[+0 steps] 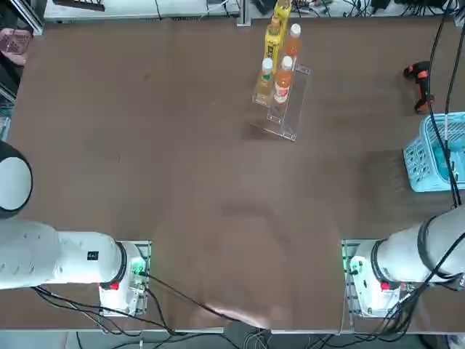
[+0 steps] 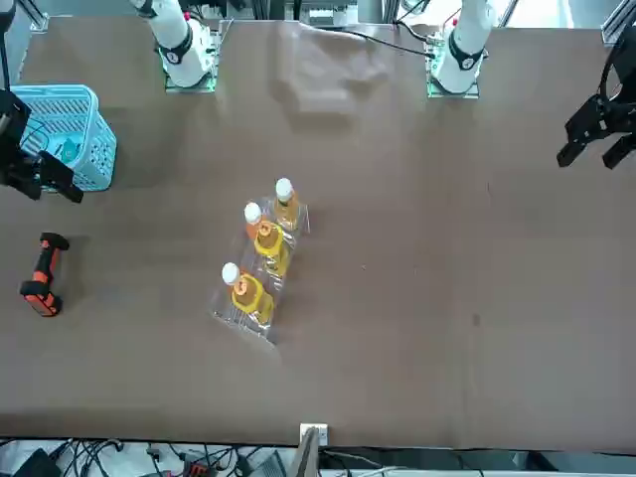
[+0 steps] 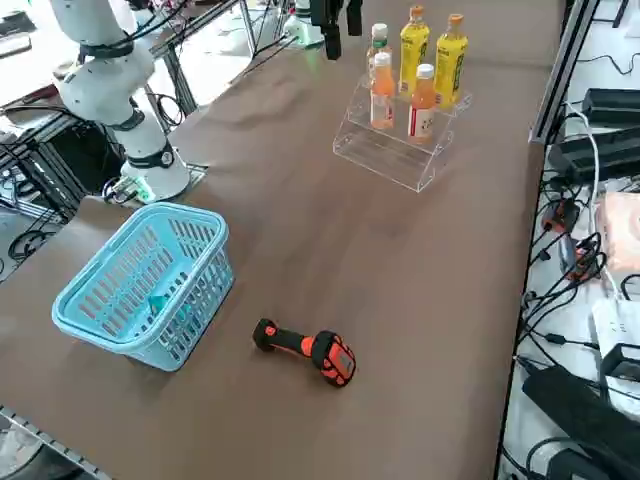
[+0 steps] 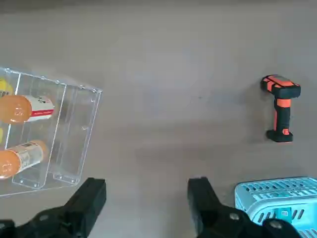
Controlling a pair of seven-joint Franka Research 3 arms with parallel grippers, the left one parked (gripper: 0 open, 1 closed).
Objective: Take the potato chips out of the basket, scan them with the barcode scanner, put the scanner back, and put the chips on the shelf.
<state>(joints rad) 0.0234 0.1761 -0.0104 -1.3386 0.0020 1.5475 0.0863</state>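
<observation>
Right pincer: raised above the desk, open, its two black fingers spread wide apart with nothing between them.
Potato chips: small teal packet, inside the basket, lower than the pincer and off to its right; partly screened by the lattice.
Basket: light blue plastic with openwork sides, standing on the desk to the pincer's right; in the wrist view it shows just past the right-hand finger, which overlaps part of it.
Barcode scanner: black with orange-red accents, pistol-shaped, lying on the desk forward and right of the pincer, beyond the basket and apart from it, handle end nearer the basket.
Shelf: clear acrylic stepped stand, on the desk to the pincer's left, well apart from basket and scanner.
Drink bottles: five upright on the shelf, left of the pincer; two orange with white caps, two yellow, and one paler, white-capped.
Black cables: hanging over the basket in the overhead view, on the pincer's side of the desk.
</observation>
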